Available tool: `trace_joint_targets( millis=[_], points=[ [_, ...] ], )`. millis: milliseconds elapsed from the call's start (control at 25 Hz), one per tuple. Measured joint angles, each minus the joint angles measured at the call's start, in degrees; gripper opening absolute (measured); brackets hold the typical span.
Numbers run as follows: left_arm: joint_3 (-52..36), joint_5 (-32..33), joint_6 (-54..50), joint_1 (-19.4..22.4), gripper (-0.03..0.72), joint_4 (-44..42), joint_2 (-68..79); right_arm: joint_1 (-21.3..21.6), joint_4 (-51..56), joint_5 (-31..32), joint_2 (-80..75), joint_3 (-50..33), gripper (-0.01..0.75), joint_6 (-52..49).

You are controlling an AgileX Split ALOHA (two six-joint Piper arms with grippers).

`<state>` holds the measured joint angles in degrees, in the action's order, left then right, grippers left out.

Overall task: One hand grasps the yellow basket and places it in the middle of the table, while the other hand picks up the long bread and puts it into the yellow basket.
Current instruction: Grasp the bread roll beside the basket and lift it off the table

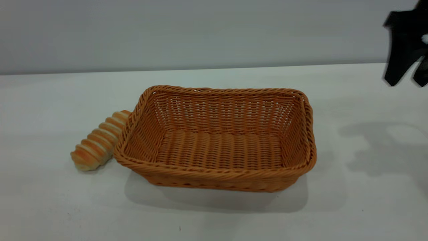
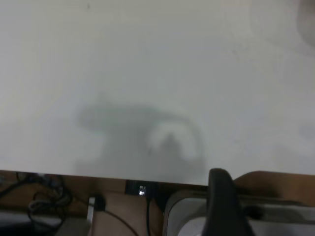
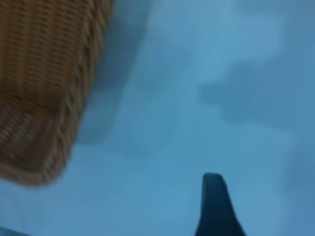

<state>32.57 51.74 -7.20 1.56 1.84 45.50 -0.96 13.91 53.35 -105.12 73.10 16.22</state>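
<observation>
The yellow basket stands upright and empty in the middle of the white table. The long bread lies on the table at the basket's left end, its far end against the rim. My right gripper hangs open and empty in the air at the far right, well clear of the basket. In the right wrist view one of its fingers shows above bare table, with a corner of the basket off to one side. My left gripper is over the table's edge, away from both things.
The left wrist view shows the table's edge, with cables and a grey-white object below it. The grippers cast shadows on the table at the right.
</observation>
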Motion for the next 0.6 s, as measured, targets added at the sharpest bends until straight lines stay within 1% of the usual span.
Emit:
trace_joint_targets(
  millis=[200,360,480,600],
  points=[
    [0.0,-8.08,2.36,0.0,0.489,1.14,10.1,0.0,-2.16,-1.03,11.69,-9.75,0.536,-0.83],
    [0.87,-14.17,7.73,0.0,0.489,6.96,19.07,-0.54,-2.7,-1.16,21.34,-16.03,0.536,-1.34],
    [3.31,-17.15,12.73,0.0,0.489,11.18,26.61,-3.37,-2.86,-1.1,28.1,-19.81,0.536,-1.78],
    [8.04,-18.85,15.72,0.0,0.481,12.22,35.63,-7.43,-2.7,-1.1,33.46,-22.18,0.536,-2.16]
  ],
)
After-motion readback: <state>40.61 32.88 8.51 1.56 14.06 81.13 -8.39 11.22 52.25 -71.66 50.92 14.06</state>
